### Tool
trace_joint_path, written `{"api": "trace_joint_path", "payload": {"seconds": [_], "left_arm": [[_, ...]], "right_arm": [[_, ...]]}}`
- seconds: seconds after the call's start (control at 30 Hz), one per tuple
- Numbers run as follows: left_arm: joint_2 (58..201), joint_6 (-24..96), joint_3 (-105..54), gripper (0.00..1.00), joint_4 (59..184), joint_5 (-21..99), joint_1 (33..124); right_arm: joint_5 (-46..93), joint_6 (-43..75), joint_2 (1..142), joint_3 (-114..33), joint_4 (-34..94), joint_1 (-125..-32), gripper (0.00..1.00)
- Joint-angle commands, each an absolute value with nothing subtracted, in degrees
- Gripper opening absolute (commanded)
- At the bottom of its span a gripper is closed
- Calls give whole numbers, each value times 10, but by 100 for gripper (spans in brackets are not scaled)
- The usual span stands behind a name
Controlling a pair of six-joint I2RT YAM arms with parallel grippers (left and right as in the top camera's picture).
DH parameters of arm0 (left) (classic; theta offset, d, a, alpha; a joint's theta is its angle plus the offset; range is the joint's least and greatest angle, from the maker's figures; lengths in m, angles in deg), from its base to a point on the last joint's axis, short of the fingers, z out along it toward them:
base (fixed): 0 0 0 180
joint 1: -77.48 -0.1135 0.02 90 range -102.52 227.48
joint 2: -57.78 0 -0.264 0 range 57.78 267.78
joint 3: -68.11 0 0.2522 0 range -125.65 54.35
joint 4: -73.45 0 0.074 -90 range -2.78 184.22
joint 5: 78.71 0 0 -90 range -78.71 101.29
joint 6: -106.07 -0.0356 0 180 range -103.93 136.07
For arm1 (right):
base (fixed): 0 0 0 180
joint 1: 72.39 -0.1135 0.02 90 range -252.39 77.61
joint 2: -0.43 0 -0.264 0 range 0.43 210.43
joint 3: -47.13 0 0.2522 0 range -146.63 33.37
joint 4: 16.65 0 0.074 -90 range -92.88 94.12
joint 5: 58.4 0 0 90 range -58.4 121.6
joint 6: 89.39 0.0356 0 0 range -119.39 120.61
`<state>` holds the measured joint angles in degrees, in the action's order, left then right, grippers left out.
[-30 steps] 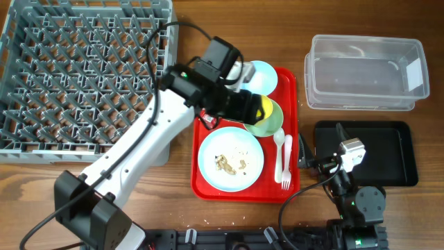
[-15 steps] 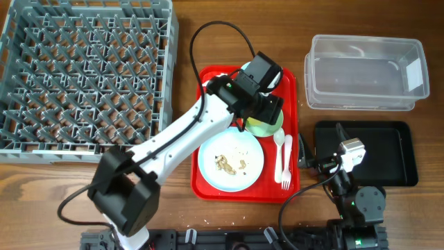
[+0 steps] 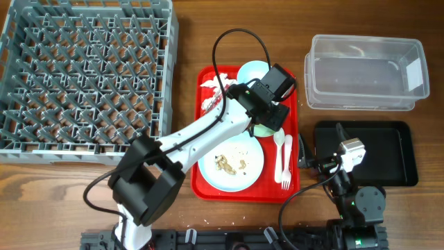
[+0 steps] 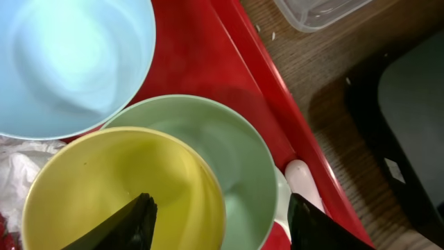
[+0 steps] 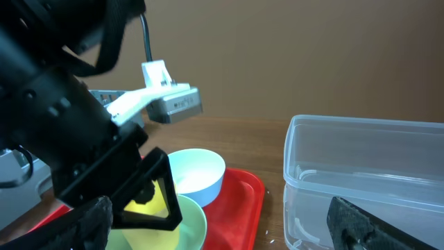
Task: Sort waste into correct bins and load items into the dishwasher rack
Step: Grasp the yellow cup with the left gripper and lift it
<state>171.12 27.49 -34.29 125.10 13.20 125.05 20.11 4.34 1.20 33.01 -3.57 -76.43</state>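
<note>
My left gripper (image 4: 222, 226) hangs over the yellow cup (image 4: 118, 187), which stands inside the pale green bowl (image 4: 239, 156) on the red tray. One finger (image 4: 135, 222) is inside the cup. The other (image 4: 312, 226) is outside the bowl's rim, above the white spoon (image 4: 302, 179). The jaws are apart, touching neither. A pale blue bowl (image 3: 252, 71) sits behind. The pale blue plate (image 3: 230, 161) holds beige food scraps (image 3: 223, 164). White napkins (image 3: 211, 94) lie at the tray's left. The fork (image 3: 285, 167) lies beside the plate. My right gripper (image 5: 225, 229) stands open and empty.
The grey dishwasher rack (image 3: 83, 76) fills the left of the table. The clear tub (image 3: 364, 73) sits at the back right, the black tray (image 3: 388, 156) in front of it. The red tray (image 3: 205, 184) lies between them. A black cable (image 3: 232, 42) loops above the tray.
My left arm has shifted slightly right over the green bowl, hiding the yellow cup from above. Its jaws have narrowed. The right arm has not moved.
</note>
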Motion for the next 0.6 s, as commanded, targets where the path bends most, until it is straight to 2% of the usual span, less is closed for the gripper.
{"api": "trace_joint_path", "payload": {"seconds": [0.0, 0.57], "left_arm": [[1722, 266, -351, 60, 1249, 122, 1251], [1749, 268, -351, 52, 1257, 118, 1260]], "right_arm": [[206, 37, 11, 331, -37, -763, 100], [206, 37, 11, 331, -37, -763, 100]]}}
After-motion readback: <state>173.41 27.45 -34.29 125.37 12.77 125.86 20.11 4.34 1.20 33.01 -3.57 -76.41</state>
